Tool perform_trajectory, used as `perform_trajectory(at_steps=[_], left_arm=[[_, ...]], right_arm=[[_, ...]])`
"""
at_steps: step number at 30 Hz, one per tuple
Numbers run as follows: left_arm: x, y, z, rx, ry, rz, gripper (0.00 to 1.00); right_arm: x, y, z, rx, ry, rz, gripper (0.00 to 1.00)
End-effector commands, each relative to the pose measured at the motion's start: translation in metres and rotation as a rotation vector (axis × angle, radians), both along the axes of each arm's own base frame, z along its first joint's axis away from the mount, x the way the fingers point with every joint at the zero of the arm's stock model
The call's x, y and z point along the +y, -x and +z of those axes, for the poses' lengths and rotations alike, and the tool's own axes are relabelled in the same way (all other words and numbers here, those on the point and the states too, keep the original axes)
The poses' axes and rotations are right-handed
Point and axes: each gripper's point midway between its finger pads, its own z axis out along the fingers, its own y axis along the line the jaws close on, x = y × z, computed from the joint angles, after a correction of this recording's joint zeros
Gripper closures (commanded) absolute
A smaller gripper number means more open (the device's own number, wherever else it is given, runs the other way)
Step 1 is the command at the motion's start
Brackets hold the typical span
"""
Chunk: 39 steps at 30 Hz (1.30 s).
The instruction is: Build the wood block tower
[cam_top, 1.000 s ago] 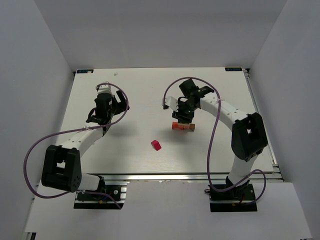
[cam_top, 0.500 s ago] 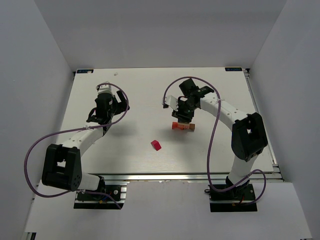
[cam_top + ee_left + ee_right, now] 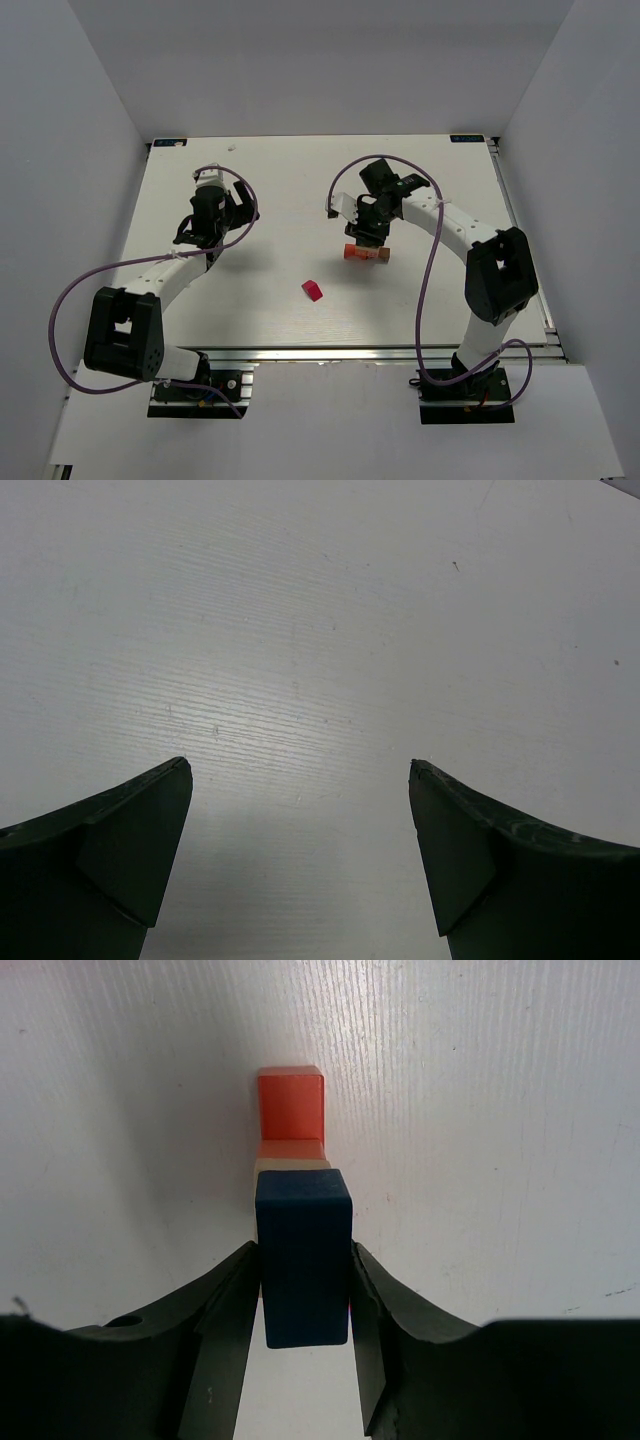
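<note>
Wood block tower (image 3: 366, 252): standing part-built, right of table centre; orange-red block (image 3: 291, 1106) and tan block (image 3: 291, 1164) showing in it.
Right gripper (image 3: 303, 1285): clamping the blue block (image 3: 302, 1250) directly over the stack; contact underneath not discernible.
Left gripper (image 3: 300, 810): hanging wide open over the table (image 3: 320, 600), holding nothing.
Magenta-red block (image 3: 313, 290): lying loose, apart from the stack.
Progress: seemingly running late-stage; blue release and magenta placement remaining.

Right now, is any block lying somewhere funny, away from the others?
Yes. One small magenta-red block lies alone on the table, apart from the tower. Nothing looks spilled or broken. The right gripper is shut on a blue block.
</note>
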Motion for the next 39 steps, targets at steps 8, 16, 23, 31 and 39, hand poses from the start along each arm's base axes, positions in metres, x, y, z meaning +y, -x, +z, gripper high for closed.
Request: perform_trajectory(at_steps=[8,16,23,31,39], left_arm=[[0.000,-0.010,0.016,-0.042,0.004,-0.001,0.02],[-0.001,-0.009,0.018,-0.048,0.008,-0.008,0.02],[-0.002,-0.007,0.018,-0.051,0.014,-0.014,0.02],[-0.005,-0.006,0.020,-0.059,0.027,-0.024,0.02],[-0.006,-0.003,0.022,-0.041,0.058,-0.014,0.02]], right_arm=[[0.004,-0.005,0.018,-0.043,-0.042,-0.013,0.51],[0.014,-0.010,0.030,-0.072,-0.089,0.021,0.48],[0.026,-0.022,0.052,-0.127,-0.141,0.038,0.23],[0.039,-0.025,0.094,-0.209,-0.207,0.065,0.11],[0.076,-0.055,0.204,-0.416,-0.534,-0.213,0.11]])
